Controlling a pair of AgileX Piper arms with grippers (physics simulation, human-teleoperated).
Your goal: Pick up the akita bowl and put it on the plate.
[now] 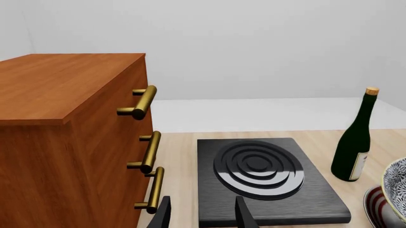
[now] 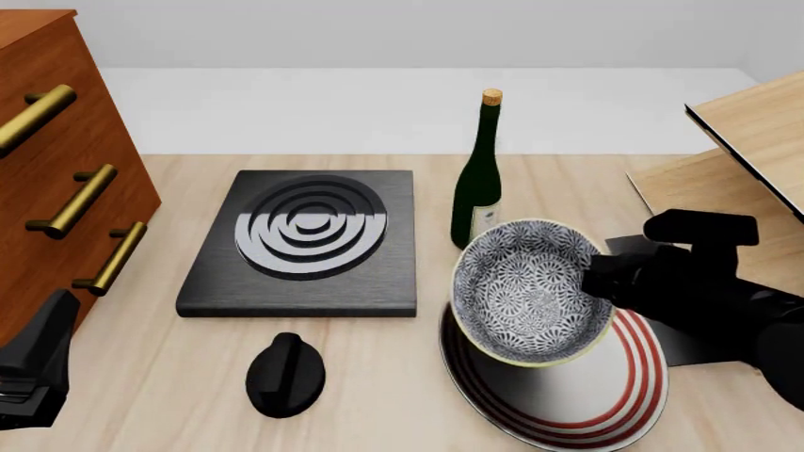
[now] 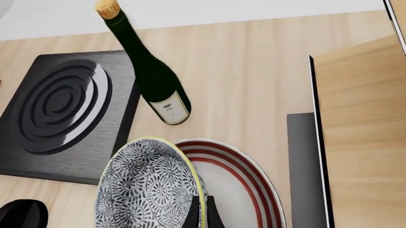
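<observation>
The akita bowl [image 2: 528, 287], black-and-white floral with a pale yellow rim, hangs tilted over the plate [image 2: 590, 400], its inside facing the camera. My right gripper [image 2: 601, 282] is shut on the bowl's right rim. In the right wrist view the fingertips [image 3: 193, 214] pinch the rim of the bowl [image 3: 146, 187] above the red-ringed plate [image 3: 244, 190]. My left gripper [image 2: 32, 372] sits low at the table's front left, far from both. In the left wrist view it [image 1: 203, 216] is open with nothing between its fingers, and the bowl [image 1: 396, 187] and plate [image 1: 375, 206] show at the edge.
A black square stove [image 2: 301, 240] with grey rings lies at centre left, with a black knob-like object [image 2: 286, 375] in front of it. A green wine bottle [image 2: 479, 179] stands just behind the bowl. A wooden drawer cabinet [image 2: 51, 179] stands at the left, and wooden panels [image 2: 747, 141] at the right.
</observation>
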